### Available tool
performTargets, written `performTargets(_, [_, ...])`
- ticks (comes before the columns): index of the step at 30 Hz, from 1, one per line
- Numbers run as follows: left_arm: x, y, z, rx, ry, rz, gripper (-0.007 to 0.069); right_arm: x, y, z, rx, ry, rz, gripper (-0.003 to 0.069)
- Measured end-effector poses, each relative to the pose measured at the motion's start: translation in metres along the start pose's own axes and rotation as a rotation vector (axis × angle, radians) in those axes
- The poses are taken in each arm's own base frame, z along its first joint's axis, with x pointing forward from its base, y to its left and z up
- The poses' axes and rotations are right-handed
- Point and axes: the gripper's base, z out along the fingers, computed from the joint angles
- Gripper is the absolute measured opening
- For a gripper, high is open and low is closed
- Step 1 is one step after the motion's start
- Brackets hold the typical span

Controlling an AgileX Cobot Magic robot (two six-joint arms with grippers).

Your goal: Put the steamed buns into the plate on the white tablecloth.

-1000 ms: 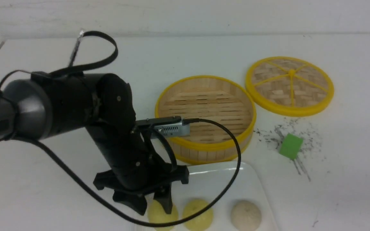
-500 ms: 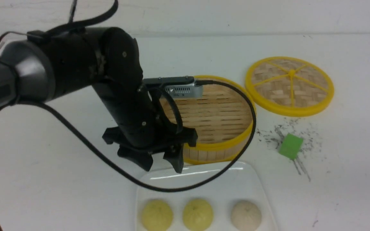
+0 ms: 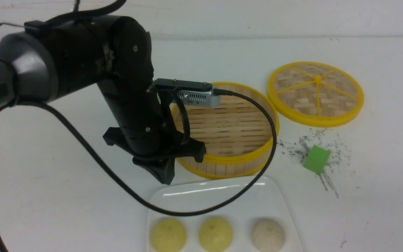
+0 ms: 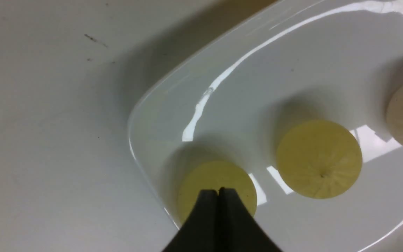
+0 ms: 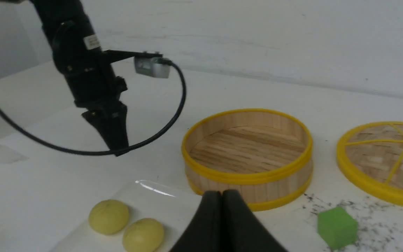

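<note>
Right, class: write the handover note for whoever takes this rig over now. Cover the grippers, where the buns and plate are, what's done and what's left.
Left gripper: shut, empty, raised near the plate's far left corner.
Right gripper: shut, empty.
Left yellow bun, middle yellow bun and beige bun sit in a row in the plate on the tablecloth.
Basket: empty.
Done: all three buns plated.
Left: probably only pulling the arms back.

Glossy black arm, grey forearm, looping black cable, silver camera box, white label
</note>
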Motion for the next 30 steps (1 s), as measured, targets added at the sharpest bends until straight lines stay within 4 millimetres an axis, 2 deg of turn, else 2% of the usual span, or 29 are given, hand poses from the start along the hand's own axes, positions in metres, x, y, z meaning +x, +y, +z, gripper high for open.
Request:
performTargets(3, [0.0,0.0,0.0,-0.004,-0.002,0.004,0.0002,0.011,0.004,0.007,-0.045,0.052,0.0,0.0001])
performTargets(9, [-0.001,0.001,0.0,-0.006,-0.007,0.007,0.0002,0.019,0.013,0.007,-0.149,0.131,0.012,0.0001])
performTargets(16, [-0.002,0.0,0.0,-0.004,-0.025,0.007,0.0002,0.016,0.012,0.008,-0.139,0.09,-0.052,0.0004])
performTargets(30, [-0.005,0.001,-0.001,-0.015,-0.057,0.015,0.0017,0.016,0.012,0.008,-0.136,0.087,-0.059,0.0016])
